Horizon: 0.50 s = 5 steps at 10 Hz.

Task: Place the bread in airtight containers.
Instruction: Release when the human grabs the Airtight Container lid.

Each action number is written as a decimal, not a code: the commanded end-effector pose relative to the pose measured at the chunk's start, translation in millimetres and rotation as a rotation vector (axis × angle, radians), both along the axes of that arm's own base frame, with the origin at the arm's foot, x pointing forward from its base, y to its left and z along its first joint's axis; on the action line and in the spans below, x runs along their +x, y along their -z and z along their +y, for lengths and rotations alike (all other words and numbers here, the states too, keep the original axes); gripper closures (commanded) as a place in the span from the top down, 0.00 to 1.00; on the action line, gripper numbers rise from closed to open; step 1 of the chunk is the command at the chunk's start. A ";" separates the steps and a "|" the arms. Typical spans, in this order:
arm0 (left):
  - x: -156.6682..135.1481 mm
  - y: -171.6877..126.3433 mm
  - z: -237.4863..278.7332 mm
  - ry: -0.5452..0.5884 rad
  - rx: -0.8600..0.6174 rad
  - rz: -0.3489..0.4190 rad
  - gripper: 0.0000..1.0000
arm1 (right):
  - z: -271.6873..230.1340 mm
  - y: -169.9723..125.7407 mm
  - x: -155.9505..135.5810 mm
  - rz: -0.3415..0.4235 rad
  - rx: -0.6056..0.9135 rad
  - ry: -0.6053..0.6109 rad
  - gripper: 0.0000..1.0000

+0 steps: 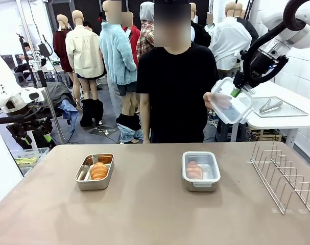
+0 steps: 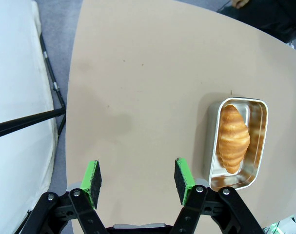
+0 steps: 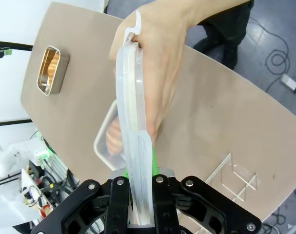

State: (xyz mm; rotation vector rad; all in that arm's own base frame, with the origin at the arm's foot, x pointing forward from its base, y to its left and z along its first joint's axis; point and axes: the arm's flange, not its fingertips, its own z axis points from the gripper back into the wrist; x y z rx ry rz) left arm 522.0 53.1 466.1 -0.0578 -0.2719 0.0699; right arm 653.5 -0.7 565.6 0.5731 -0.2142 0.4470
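The right gripper (image 1: 237, 92) is up in the air above the far right part of the brown counter (image 1: 144, 214). Its fingers (image 3: 151, 158) are clenched on the edge of a clear plastic snap lid (image 1: 231, 100). The person's hand (image 1: 216, 101) holds the same lid from the other side, just past the fingertips. In the right wrist view the lid stands on its edge between the fingers, and the hand (image 3: 160, 63) wraps around its far end.

The left gripper (image 2: 138, 178) hangs over a bare part of the counter with its green-padded fingers (image 2: 93, 178) spread apart and nothing between them.

A small shiny steel tub with no lid (image 2: 235, 141) sits on the counter just beside one of those fingers. A golden croissant roll (image 2: 233, 138) lies inside it.

A second steel tub with a clear lid on top (image 1: 200, 170) sits on the counter below the right gripper, well apart from the first tub. Another golden roll (image 1: 194, 170) is inside it, seen through the lid.

A wire rack (image 1: 285, 176) stands on the counter's right side, under the right gripper's side.
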 end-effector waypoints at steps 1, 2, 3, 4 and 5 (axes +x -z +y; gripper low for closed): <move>-0.5 -2.0 1.2 0.006 0.014 -0.002 0.78 | 1.1 0.1 -1.6 0.014 -0.011 0.013 0.00; -0.5 -2.0 1.2 0.006 0.014 -0.002 0.78 | 1.1 0.1 -1.6 0.014 -0.011 0.013 0.00; -0.5 -2.0 1.2 0.006 0.014 -0.002 0.78 | 1.1 0.1 -1.6 0.014 -0.011 0.013 0.00; -0.5 -2.0 1.2 0.006 0.014 -0.002 0.78 | 1.1 0.1 -1.6 0.014 -0.011 0.013 0.00; -0.5 -2.0 1.2 0.006 0.014 -0.002 0.78 | 1.1 0.1 -1.6 0.014 -0.011 0.013 0.00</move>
